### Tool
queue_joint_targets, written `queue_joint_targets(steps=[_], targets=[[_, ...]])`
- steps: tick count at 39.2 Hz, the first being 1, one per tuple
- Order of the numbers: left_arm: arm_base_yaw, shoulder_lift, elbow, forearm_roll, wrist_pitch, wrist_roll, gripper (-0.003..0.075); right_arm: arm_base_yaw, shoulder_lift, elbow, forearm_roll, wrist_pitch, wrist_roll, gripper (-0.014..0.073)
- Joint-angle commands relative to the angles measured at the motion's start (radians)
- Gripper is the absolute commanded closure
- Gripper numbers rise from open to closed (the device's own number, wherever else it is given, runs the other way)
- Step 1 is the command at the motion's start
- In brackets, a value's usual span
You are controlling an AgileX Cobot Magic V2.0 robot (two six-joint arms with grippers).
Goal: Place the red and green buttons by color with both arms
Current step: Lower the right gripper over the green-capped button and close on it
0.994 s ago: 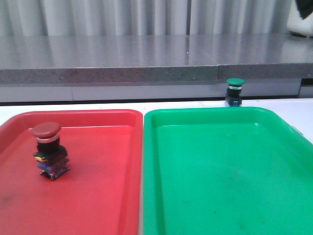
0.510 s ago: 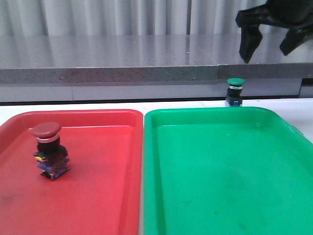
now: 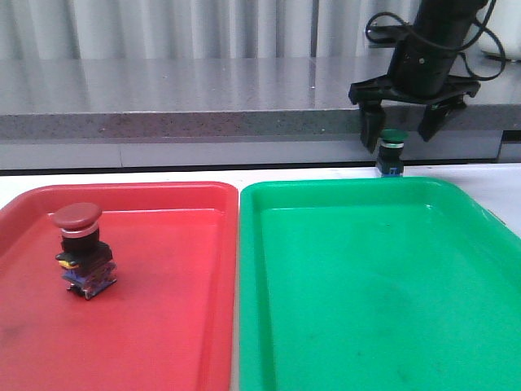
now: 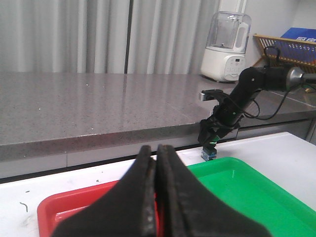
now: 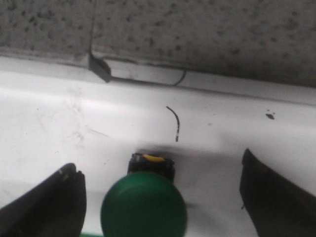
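Two trays sit side by side on the white table (image 3: 505,183) in the front view: a red tray (image 3: 163,326) on the robot's left and a green tray (image 3: 366,309) on its right, edges nearly touching. Red button (image 3: 79,248) stands inside the red tray, toward its left side, cap up, body slightly tilted. Green button (image 3: 392,152) stands upright on the table just behind the far rim of the green tray, outside it. Right gripper (image 3: 407,122) hangs over the green button, fingers spread wide to either side of the cap, nothing grasped. Right wrist view confirms this: green cap (image 5: 143,210) sits between the two dark fingers (image 5: 47,202) with clear gaps both sides, no contact visible; it also shows a yellow mark on the button body and a short dark scratch (image 5: 174,123) on the table beyond, neither seen from the front. Left gripper (image 4: 157,192) appears only in the left wrist view, fingers pressed together, holding nothing, raised on the red tray's near side. That same view shows a blender (image 4: 227,47) and a dish rack (image 4: 289,49) on the grey counter (image 4: 98,108).
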Motion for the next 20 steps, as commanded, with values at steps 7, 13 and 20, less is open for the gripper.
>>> queue_joint_targets(steps=[7, 13, 20], targets=[[-0.009, 0.011, -0.022, -0.006, -0.075, -0.009, 0.074, 0.013, 0.005, -0.093, -0.001, 0.028, 0.054, -0.005], [-0.009, 0.011, -0.022, -0.006, -0.075, -0.009, 0.074, 0.012, 0.007, -0.094, -0.001, 0.034, 0.06, -0.0023], [-0.009, 0.011, -0.022, -0.006, -0.075, -0.009, 0.074, 0.012, 0.007, -0.094, -0.001, 0.049, 0.07, 0.0211]])
